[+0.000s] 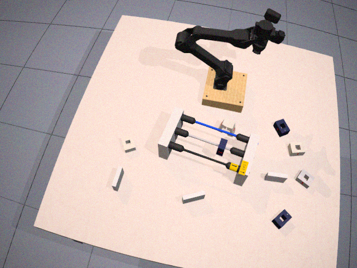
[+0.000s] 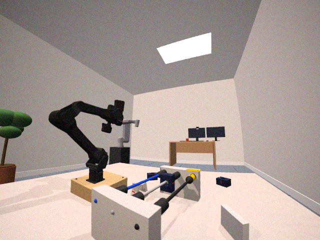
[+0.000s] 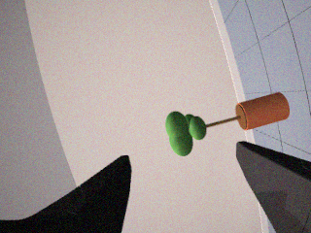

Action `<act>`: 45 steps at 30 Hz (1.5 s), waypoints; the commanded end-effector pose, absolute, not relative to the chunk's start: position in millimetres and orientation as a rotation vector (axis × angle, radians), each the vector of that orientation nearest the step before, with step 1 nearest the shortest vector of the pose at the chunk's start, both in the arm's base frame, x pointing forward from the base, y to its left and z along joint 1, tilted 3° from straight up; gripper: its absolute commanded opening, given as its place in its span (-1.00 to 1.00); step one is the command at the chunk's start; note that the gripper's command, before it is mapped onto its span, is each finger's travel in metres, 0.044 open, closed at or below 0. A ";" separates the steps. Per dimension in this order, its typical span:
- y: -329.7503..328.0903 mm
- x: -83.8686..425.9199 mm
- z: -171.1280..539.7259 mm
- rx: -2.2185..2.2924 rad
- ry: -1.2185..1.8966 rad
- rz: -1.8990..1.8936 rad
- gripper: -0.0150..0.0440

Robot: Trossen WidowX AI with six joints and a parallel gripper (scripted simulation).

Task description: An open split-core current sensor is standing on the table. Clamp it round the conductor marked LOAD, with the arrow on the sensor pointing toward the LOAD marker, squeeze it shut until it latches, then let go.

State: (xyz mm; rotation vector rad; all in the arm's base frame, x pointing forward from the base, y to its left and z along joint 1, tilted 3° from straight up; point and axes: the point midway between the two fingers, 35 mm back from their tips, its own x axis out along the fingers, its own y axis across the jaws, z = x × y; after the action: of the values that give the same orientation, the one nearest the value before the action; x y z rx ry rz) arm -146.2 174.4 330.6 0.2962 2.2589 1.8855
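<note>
Clamping not started, from what I see: open white sensor point(image 1: 227, 125) point(image 2: 141, 187) stands on tabletop point(image 1: 149, 225) point(image 2: 191, 219) by blue wire, off LOAD conductor point(image 1: 204, 156) point(image 2: 178, 190). My end effector point(image 1: 268, 43) point(image 2: 118, 109) point(image 3: 183, 155)'s fairly wide, holding nothing. Placing, latching, release left.

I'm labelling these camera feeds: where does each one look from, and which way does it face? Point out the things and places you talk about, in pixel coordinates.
Top: high above the table, looking steeply down at the black six-joint arm point(image 1: 205, 54) point(image 2: 84, 139) and three-rod rack; the whole arm shows.
Exterior: low at the table's edge, looking along the rods toward a wooden desk point(image 2: 195, 147); the arm shows side-on.
Wrist: on the arm near the gripper point(image 3: 184, 149), looking out at a green potted tree point(image 2: 10, 124) point(image 3: 181, 133); only two dark fingers show.
Top and exterior share arm and rack; exterior and wrist, the tree.
</note>
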 end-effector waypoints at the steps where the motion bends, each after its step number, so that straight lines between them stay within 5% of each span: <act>1: 176.3 -144.8 330.5 0.308 2.244 1.888 0.61; 6: 220.1 -101.6 328.7 0.552 1.855 1.895 1.00; 20: 262.5 102.9 325.1 0.721 0.704 1.423 1.00; 33: 138.5 273.7 323.8 0.351 0.080 0.608 1.00; 41: 11.5 315.0 323.0 0.028 -0.048 0.048 1.00; 45: 0.0 315.7 322.9 0.000 -0.050 0.000 1.00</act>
State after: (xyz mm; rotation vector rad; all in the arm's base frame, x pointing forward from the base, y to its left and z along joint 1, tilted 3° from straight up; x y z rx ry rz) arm 312.6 12.3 327.7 0.0392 -0.0597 0.0541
